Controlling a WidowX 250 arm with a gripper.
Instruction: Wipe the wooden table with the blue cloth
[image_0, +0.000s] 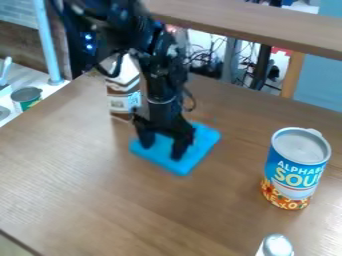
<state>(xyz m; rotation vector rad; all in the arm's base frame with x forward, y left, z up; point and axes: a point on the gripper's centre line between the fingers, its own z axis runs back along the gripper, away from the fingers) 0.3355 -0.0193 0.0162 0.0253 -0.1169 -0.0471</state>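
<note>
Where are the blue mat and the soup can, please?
Blue mat (180, 168): camera view, on its near corner.
Soup can (292, 176): camera view, on the front of its label.

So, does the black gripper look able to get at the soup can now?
Probably yes: the open gripper is at the flat blue piece, and no object stands between it and the soup can, though the can may be too wide.

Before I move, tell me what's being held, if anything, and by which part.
Nothing appears held; the tool is open over the flat blue square.
</note>
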